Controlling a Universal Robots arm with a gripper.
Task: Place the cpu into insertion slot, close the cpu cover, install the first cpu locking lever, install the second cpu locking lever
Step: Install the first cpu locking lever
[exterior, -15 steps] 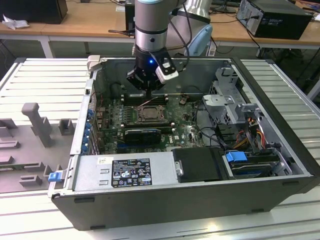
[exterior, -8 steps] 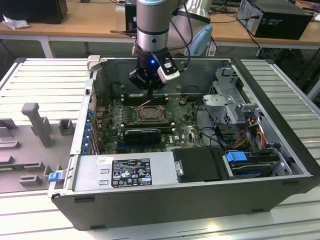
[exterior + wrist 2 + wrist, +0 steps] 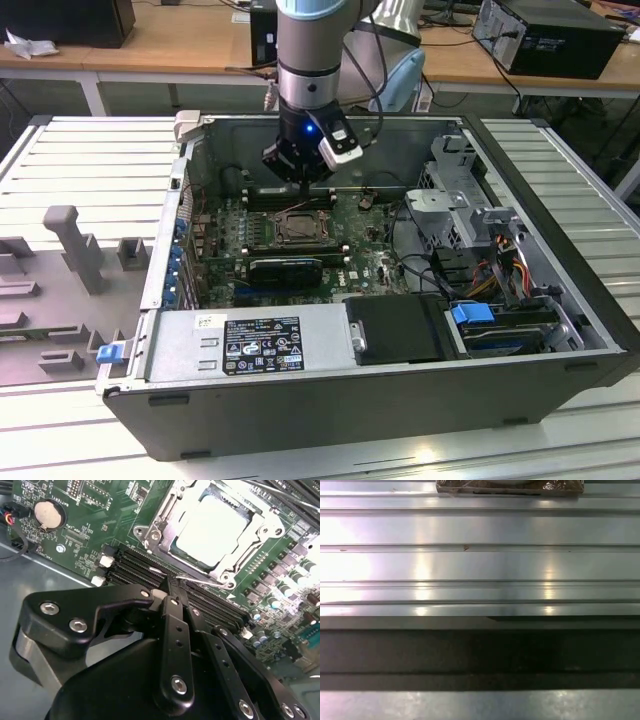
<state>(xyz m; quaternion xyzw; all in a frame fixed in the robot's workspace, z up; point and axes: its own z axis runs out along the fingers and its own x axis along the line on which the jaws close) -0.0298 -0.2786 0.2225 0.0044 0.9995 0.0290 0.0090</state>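
Gripper [image 3: 175, 597]: fingers together, empty, tips by a thin lever [image 3: 200, 581]; cpu [image 3: 212, 527] seated in the insertion slot [image 3: 155, 530], at 1 o'clock in the second wrist view.

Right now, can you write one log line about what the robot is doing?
hand: at thin lever by insertion slot, inside computer case | cpu: in slot | cpu cover: down around cpu

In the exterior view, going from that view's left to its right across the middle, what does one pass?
Grey upright post on the ribbed table → blue clips along the case's side wall → square silvery-rimmed insertion slot on the green board, below the black pincer → grey metal drive cage → ribbed metal table beyond the case.
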